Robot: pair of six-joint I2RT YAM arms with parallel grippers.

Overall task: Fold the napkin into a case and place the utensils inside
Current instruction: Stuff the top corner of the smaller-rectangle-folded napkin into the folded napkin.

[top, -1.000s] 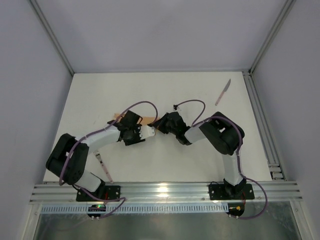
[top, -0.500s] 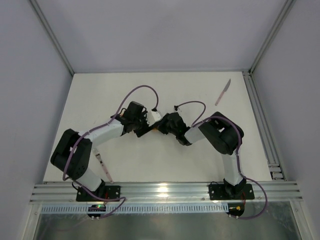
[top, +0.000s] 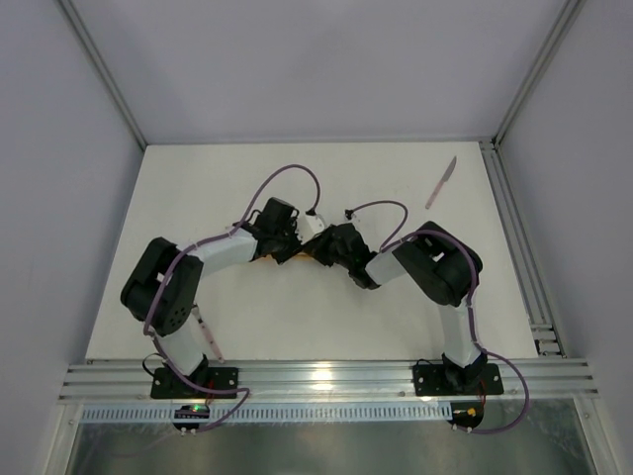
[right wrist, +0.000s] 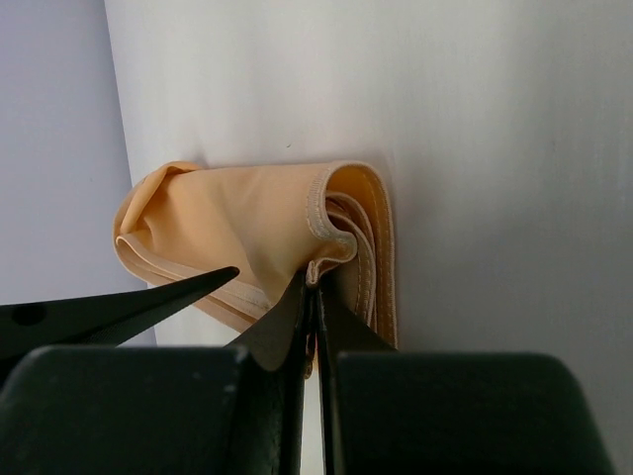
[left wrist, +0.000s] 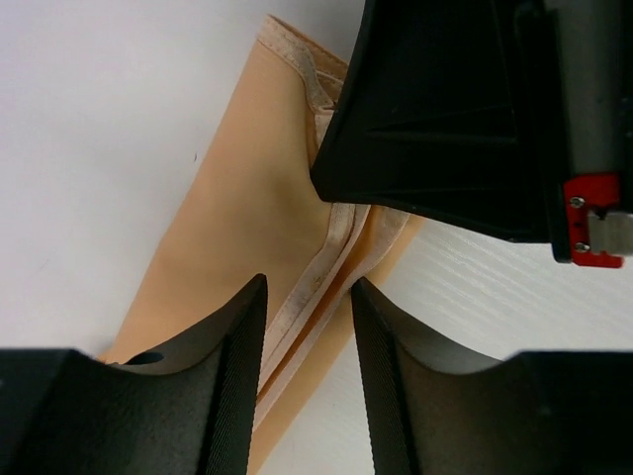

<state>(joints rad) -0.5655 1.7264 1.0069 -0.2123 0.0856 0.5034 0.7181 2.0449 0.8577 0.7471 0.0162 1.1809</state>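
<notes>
The peach-orange napkin [left wrist: 237,218] lies folded into a narrow strip with several hemmed layers in mid-table. In the top view it is almost hidden under both grippers; a sliver [top: 315,261] shows. My right gripper [right wrist: 316,282] is shut on the hem of the napkin's top layer [right wrist: 247,218] and lifts it slightly. My left gripper [left wrist: 307,336] is open, its fingers straddling the napkin's hemmed edge just beside the right gripper's body [left wrist: 445,109]. The knife [top: 441,182] lies at the far right. The fork [top: 210,341] lies by the left arm's base.
An aluminium rail [top: 524,247] runs along the table's right edge and another [top: 316,378] along the near edge. Grey walls enclose the table on three sides. The two grippers [top: 312,240] sit nearly touching in mid-table.
My left gripper has swung away from me and to the right, turning over the napkin until it is right beside the right gripper. The right gripper has held still.
</notes>
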